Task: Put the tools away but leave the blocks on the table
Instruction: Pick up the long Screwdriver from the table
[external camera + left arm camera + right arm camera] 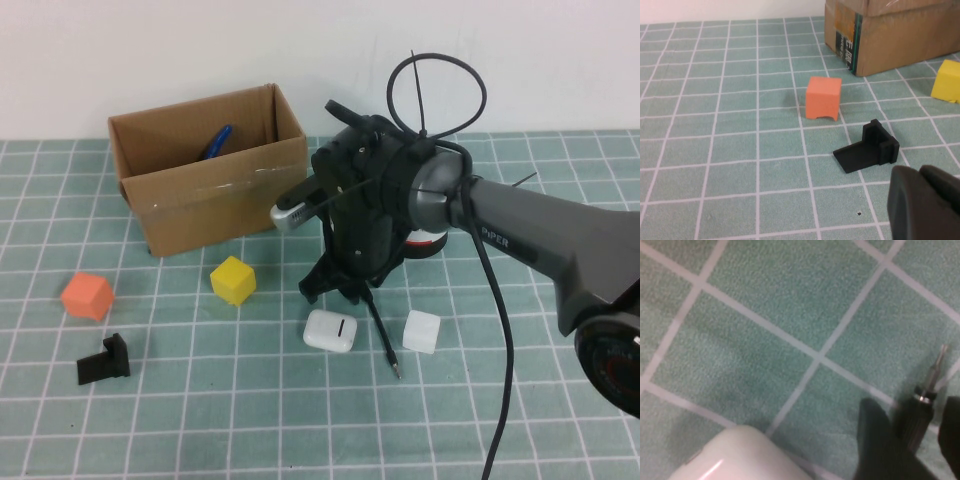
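Note:
My right gripper reaches down to the teal grid table near its middle. Its fingers stand open on either side of the thin black screwdriver, which lies on the cloth with its metal tip toward the front. In the right wrist view the tool sits between the two dark fingers. The orange block, yellow block and white block rest on the table. Blue-handled pliers lie in the cardboard box. My left gripper is shut and empty, near the orange block. Scissors are out of view.
A white earbud case lies just left of the screwdriver, close to the right gripper; it also shows in the right wrist view. A black L-shaped bracket lies front left. A red-and-white object sits behind the right arm.

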